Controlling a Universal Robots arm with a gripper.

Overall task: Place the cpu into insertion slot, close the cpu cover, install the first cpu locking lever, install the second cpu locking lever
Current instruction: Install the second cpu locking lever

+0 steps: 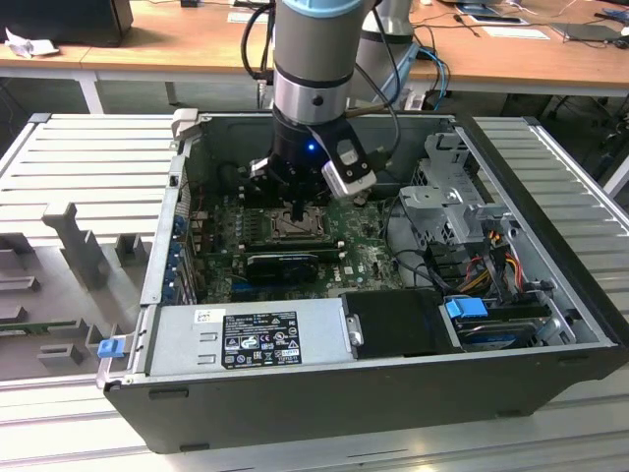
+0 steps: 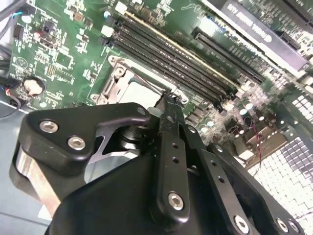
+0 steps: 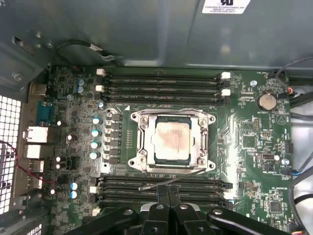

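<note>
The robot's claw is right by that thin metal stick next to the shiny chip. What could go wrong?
The thin lever sticks out over the memory slots, right by the gripper. It could slip away from the gripper and spring aside, or the gripper might scrape those slots. The cpu cover lies over the cpu, but with that lever seemingly unlatched it might lift.

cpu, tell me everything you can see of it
The cpu is a flat square chip with a dull silver-grey metal top, smudged tan in the middle. It lies flat in the slot on the green board, framed by the cover, whose window leaves its top bare. The gripper hangs beside the socket, its fingers together near a thin lever, not touching the chip.
</note>
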